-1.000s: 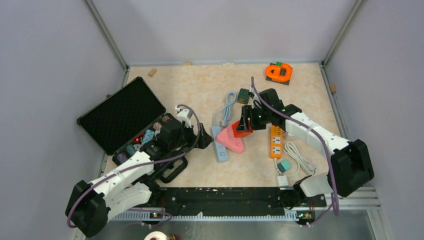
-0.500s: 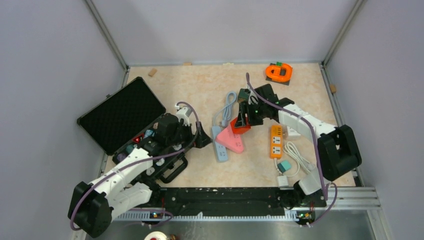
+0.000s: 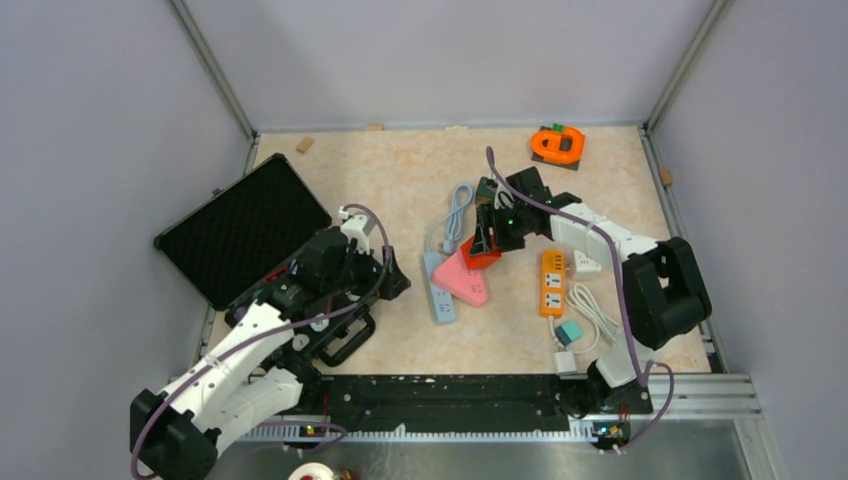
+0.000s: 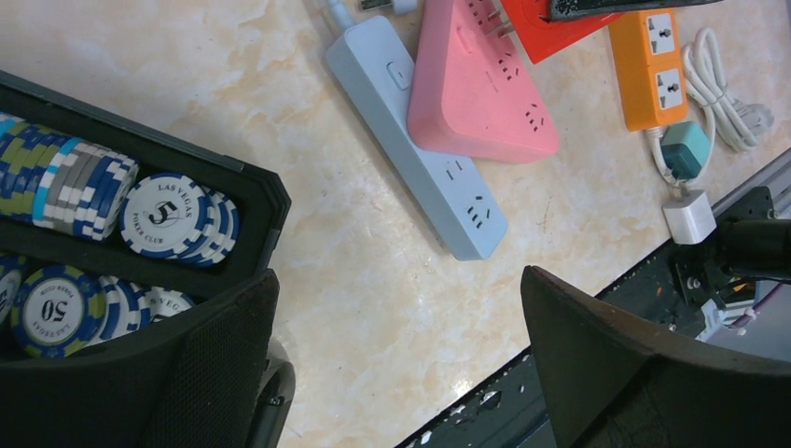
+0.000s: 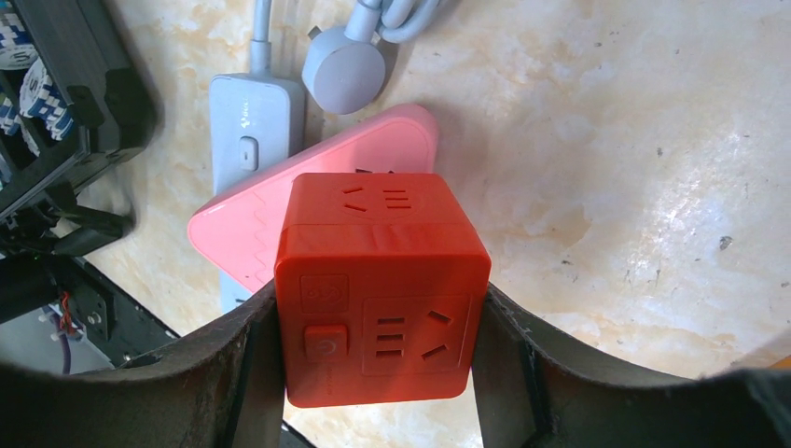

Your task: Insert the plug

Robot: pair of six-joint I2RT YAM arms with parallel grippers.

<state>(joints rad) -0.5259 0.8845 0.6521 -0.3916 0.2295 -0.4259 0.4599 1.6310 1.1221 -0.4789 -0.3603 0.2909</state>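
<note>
Plug cube [image 5: 378, 271], red: nearest me, at 9 o'clock of the pink strip [image 5: 242, 233], my left gripper [image 4: 399, 280] hangs wide open. Beyond, at 1 o'clock, my right gripper [image 5: 378, 317] clamps the cube over it. I'd level it, then press straight down.

Lilac walls [image 3: 430, 60], beige marbled tabletop [image 3: 380, 170]

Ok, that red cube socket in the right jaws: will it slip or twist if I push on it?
The red cube socket looks like rigid moulded plastic, so it probably won't flex. Its faces look smooth and the jaws clamp only two flat sides, so it may pivot under a push. Being boxy, it likely won't roll if dropped.
</note>
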